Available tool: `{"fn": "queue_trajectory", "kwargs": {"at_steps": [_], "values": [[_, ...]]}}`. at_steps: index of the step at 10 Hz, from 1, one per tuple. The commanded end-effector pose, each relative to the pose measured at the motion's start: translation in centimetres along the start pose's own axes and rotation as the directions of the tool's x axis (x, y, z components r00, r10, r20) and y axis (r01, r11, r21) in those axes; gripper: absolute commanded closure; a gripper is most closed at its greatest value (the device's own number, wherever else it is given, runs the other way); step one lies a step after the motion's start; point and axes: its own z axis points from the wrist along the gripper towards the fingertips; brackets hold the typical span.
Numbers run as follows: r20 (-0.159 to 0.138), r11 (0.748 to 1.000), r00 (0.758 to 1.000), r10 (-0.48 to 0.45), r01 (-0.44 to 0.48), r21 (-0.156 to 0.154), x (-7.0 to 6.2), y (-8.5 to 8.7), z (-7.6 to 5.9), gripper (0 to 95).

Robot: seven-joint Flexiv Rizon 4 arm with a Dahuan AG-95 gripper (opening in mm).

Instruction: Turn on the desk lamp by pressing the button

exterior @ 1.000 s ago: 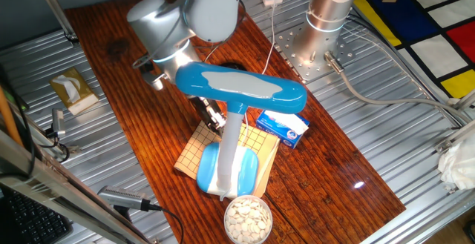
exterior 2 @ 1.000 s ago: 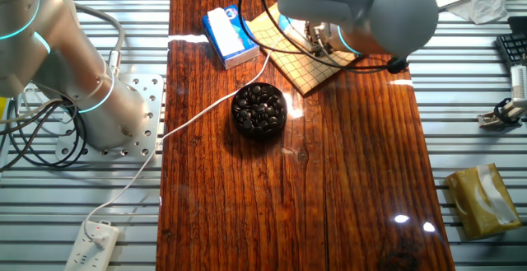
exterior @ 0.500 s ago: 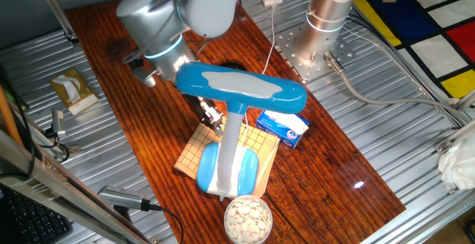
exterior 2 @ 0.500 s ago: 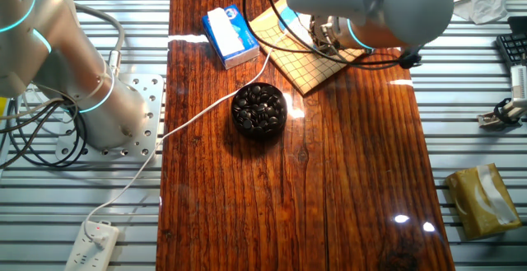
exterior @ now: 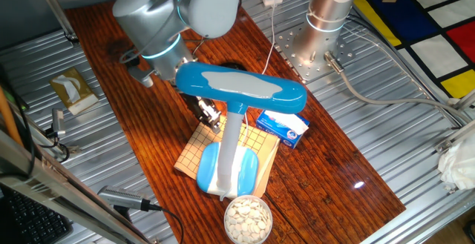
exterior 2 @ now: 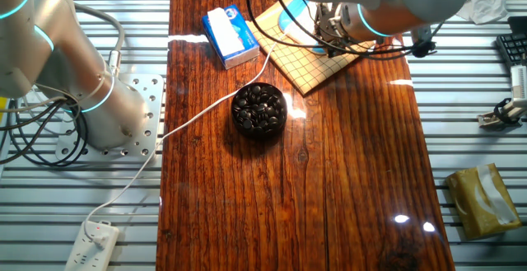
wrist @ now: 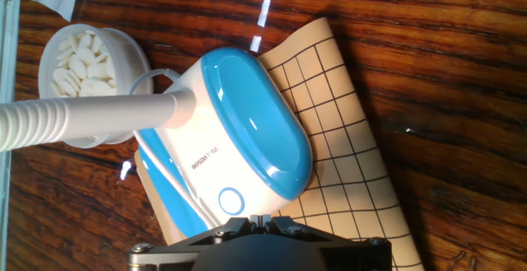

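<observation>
- The desk lamp stands on a gridded mat near the middle of the wooden table. Its long blue head reaches out over the mat and the base sits at the mat's 6 o'clock end in one fixed view.
- My guess is that the mat is only an underlay for the base. The lamp's white cord trails off across the boards to a power strip on the metal surround.
- A bowl of white pieces sits just beyond the base and a bowl of dark pieces lies further along the table. A small blue-and-white box is at the lamp's 3 o'clock.
- The gripper hangs low under the lamp head, tucked behind the white stem.
- In the hand view the round button on the base lies just above the gripper body, at 12 o'clock and slightly left, very close.
- The fingers are together.
- The hand looks lined up to press, but I see no contact with the button yet.
</observation>
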Motion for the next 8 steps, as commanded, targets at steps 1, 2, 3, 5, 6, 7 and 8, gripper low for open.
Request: {"fn": "queue_trajectory", "kwargs": {"at_steps": [1, 2, 3, 5, 6, 7, 8], "values": [[-0.002, 1.000, 1.000, 0.000, 0.000, 0.008, -0.02, -0.03, -0.02, 95.0], [-0.006, 1.000, 1.000, 0.002, -0.002, 0.010, -0.05, -0.05, -0.04, 95.0], [-0.007, 1.000, 1.000, 0.002, -0.001, 0.012, -0.10, -0.09, -0.04, 95.0], [-0.007, 1.000, 1.000, -0.002, 0.002, 0.011, -0.19, -0.25, 0.07, 95.0], [-0.006, 1.000, 1.000, -0.001, 0.001, 0.009, -0.19, -0.23, 0.05, 95.0], [-0.007, 1.000, 1.000, 0.003, -0.003, 0.008, -0.18, -0.23, 0.05, 95.0], [-0.007, 1.000, 1.000, 0.006, -0.006, 0.009, -0.16, -0.18, 0.00, 95.0]]}}
